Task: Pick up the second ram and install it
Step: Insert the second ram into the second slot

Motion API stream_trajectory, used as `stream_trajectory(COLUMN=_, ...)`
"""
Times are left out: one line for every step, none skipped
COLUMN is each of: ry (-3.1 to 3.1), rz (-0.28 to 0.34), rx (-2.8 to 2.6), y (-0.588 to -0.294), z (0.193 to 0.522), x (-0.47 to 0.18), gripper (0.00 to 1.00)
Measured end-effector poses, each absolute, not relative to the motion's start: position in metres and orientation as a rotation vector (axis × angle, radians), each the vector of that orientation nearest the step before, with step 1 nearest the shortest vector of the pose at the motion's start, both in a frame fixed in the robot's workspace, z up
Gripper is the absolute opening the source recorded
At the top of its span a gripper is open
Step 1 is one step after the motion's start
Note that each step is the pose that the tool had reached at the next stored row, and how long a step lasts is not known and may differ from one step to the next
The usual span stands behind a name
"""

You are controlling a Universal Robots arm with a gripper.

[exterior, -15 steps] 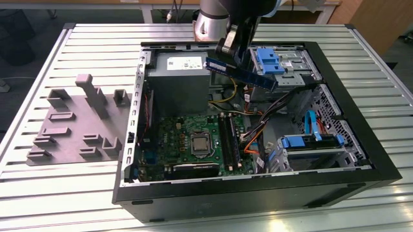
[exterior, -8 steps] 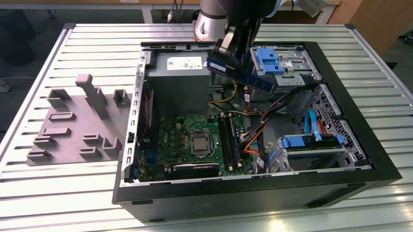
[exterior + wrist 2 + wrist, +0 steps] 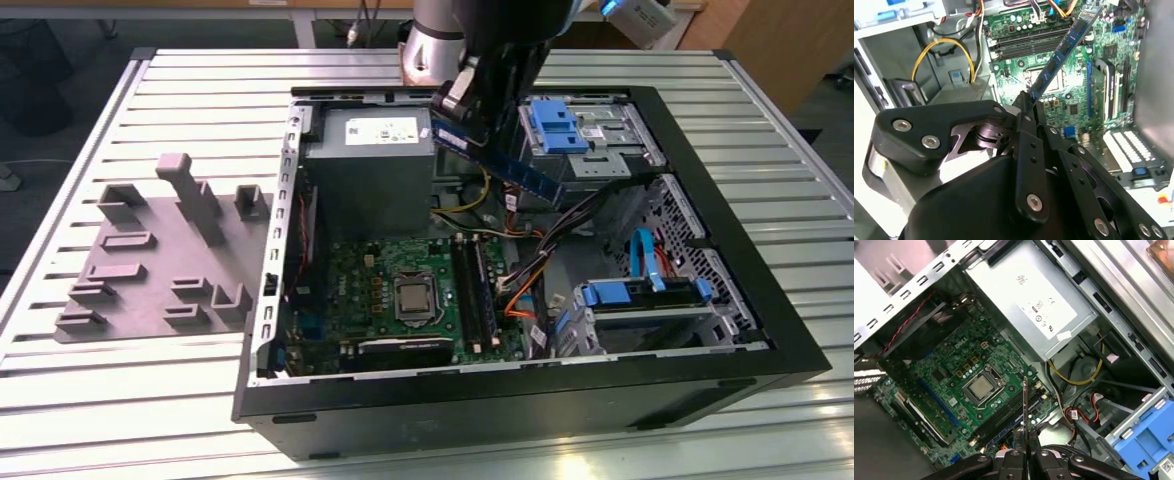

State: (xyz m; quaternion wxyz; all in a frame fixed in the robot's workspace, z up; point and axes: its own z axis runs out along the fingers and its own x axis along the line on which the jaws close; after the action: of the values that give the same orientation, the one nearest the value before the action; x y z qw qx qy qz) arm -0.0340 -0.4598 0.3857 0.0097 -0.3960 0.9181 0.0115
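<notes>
In the exterior view the gripper hangs over the open computer case, clamped on the memory stick, which slants to the right of the power supply and above the green board. In the second wrist view the fingers pinch one end of the stick. In the first wrist view it shows edge-on above the slots.

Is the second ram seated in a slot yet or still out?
Out. The gripper holds the second ram in the air above the motherboard.
</notes>
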Motion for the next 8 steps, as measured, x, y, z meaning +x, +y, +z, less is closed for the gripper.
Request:
stream_trajectory(ry=2.877, rz=0.036, rx=-1.211, y=-0.4598, z=0.3853, x=-0.0340, gripper=0.14)
stream_trajectory(ry=2.889, rz=0.035, rx=-1.183, y=-0.4598, z=0.3849, x=-0.0340, gripper=0.14)
stream_trajectory(ry=2.899, rz=0.035, rx=-1.157, y=-0.4598, z=0.3846, x=-0.0340, gripper=0.14)
stream_trajectory(ry=2.909, rz=0.035, rx=-1.131, y=-0.4598, z=0.3842, x=-0.0340, gripper=0.14)
stream_trajectory(ry=2.919, rz=0.035, rx=-1.105, y=-0.4598, z=0.3839, x=-0.0340, gripper=0.14)
stream_trajectory(ry=2.928, rz=0.034, rx=-1.079, y=-0.4599, z=0.3835, x=-0.0340, gripper=0.14)
stream_trajectory(ry=2.938, rz=0.034, rx=-1.052, y=-0.4599, z=0.3831, x=-0.0340, gripper=0.14)
stream_trajectory(ry=2.947, rz=0.034, rx=-1.026, y=-0.4599, z=0.3826, x=-0.0340, gripper=0.14)
